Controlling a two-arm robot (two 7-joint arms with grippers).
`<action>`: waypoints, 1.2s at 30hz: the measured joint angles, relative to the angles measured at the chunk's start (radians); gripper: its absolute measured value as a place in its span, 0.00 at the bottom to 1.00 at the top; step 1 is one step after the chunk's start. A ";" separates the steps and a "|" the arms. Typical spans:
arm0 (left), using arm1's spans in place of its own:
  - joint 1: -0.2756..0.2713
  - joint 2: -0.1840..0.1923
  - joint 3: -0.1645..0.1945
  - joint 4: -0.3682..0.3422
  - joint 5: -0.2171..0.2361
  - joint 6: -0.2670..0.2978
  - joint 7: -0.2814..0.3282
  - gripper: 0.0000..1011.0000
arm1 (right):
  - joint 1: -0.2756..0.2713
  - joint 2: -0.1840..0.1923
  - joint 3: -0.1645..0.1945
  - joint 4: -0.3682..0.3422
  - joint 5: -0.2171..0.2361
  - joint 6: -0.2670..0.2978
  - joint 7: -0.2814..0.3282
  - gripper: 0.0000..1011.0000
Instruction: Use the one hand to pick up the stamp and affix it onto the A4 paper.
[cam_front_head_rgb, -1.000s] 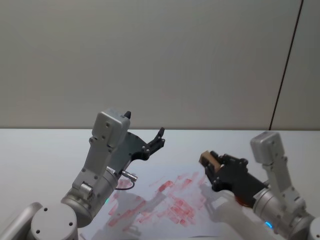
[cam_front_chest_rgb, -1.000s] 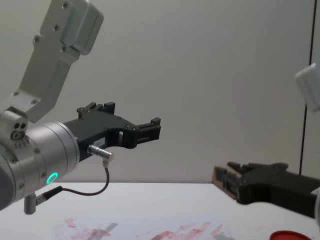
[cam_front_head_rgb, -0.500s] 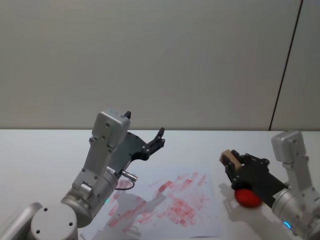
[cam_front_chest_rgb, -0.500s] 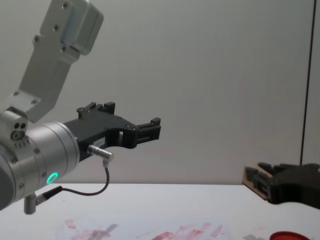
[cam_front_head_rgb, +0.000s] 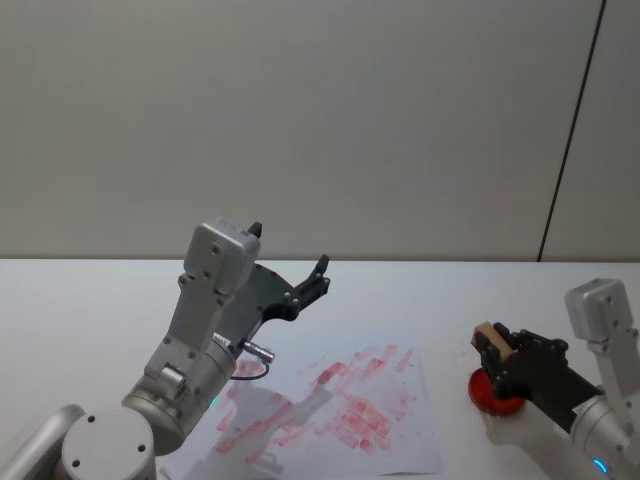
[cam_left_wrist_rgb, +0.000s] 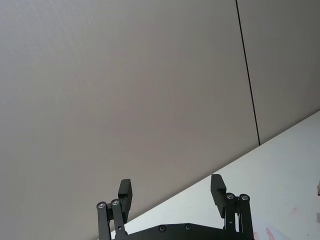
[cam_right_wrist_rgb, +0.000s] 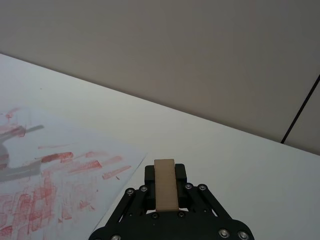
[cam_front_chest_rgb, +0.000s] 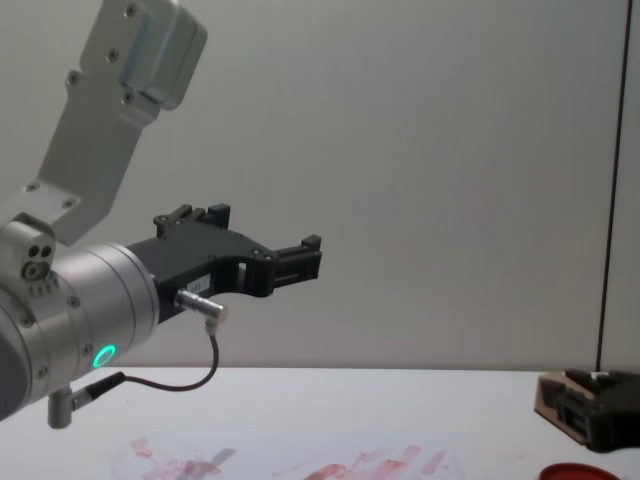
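Now:
Right gripper (cam_front_head_rgb: 497, 350): fingers clamped on the stamp (cam_front_head_rgb: 490, 336), moved off the A4 paper (cam_front_head_rgb: 400, 440) to above the red ink pad (cam_front_head_rgb: 492, 396) — likely re-inking.
Left gripper (cam_front_head_rgb: 322, 272): raised above the paper, fingers apart, idle.

Right gripper (cam_front_head_rgb: 497, 350): carried, with the stamp (cam_front_head_rgb: 489, 336) clamped between its jaws, from above the right part of the A4 paper (cam_front_head_rgb: 330, 410) to well off the sheet's right edge. Now held just over the red disc (cam_front_head_rgb: 495, 395).

Pale matt wooden stamp (cam_right_wrist_rgb: 166, 184), ink-smeared A4 paper (cam_front_head_rgb: 340, 415), matt black tool (cam_front_head_rgb: 497, 350)
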 joint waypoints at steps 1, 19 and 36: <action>0.000 0.000 0.000 0.000 0.000 0.000 0.000 0.99 | 0.000 0.001 0.001 0.003 0.000 0.002 0.000 0.21; 0.000 0.000 0.000 0.000 0.000 0.000 0.000 0.99 | 0.012 0.004 0.008 0.054 0.004 0.041 0.021 0.22; 0.000 0.000 0.000 0.000 0.000 0.000 0.000 0.99 | 0.027 -0.002 0.009 0.075 0.004 0.046 0.029 0.71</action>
